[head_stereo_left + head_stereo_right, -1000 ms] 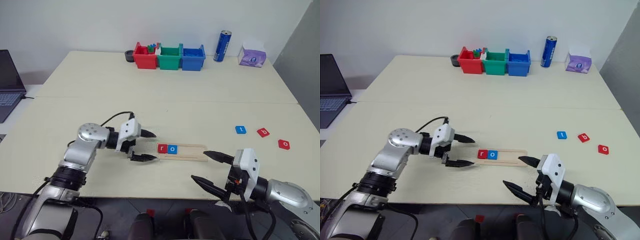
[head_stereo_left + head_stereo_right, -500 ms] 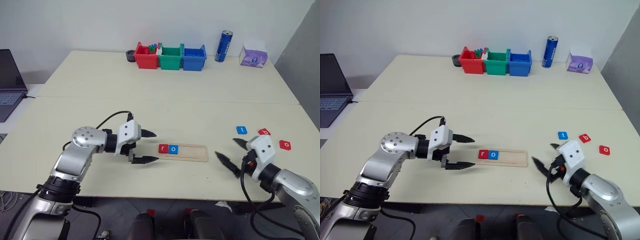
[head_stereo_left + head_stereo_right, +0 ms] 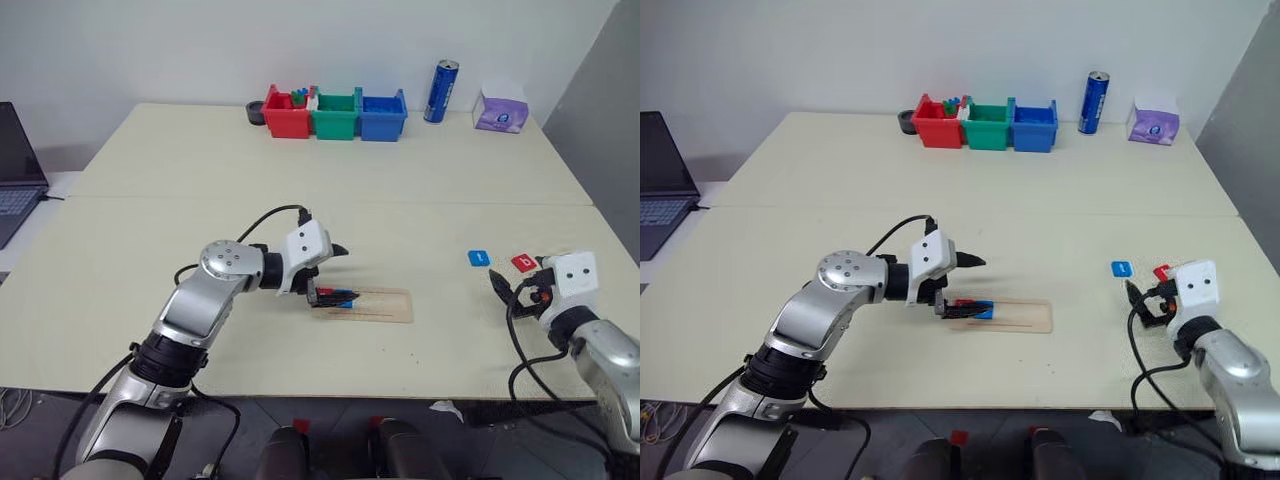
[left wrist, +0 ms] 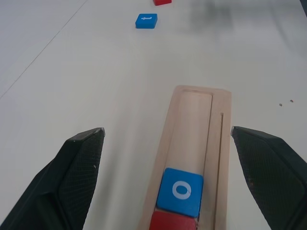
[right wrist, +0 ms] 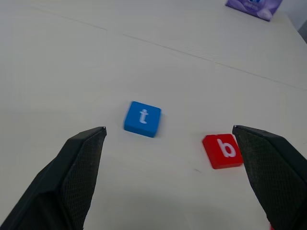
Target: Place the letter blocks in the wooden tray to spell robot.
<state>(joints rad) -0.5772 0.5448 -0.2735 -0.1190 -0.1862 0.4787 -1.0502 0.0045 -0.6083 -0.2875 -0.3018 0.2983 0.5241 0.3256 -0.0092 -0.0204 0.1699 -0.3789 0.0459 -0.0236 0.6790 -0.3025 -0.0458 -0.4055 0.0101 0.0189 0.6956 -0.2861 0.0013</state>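
Note:
The wooden tray [image 3: 378, 305] lies near the table's front, with a red block [image 4: 171, 224] and a blue "o" block [image 4: 180, 190] at its left end. My left gripper [image 3: 336, 274] hangs open over that end, one finger on each side of the tray, and its lower finger partly hides the two blocks in the eye views. Farther right lie a blue "t" block [image 5: 142, 118] and a red "b" block [image 5: 222, 151]. My right gripper [image 5: 168, 128] is open just in front of them, with nothing between its fingers [image 5: 81, 182].
Red [image 3: 286, 112], green [image 3: 335, 113] and blue [image 3: 383, 113] bins stand in a row at the table's far edge. A blue can [image 3: 436, 92] and a purple tissue pack [image 3: 500, 112] stand to their right. A laptop [image 3: 15, 170] sits off the table's left.
My left gripper has moved right, from beside the tray to over its left end. My right gripper has swung right and forward from the tray's right end to the "t" and "b" blocks.

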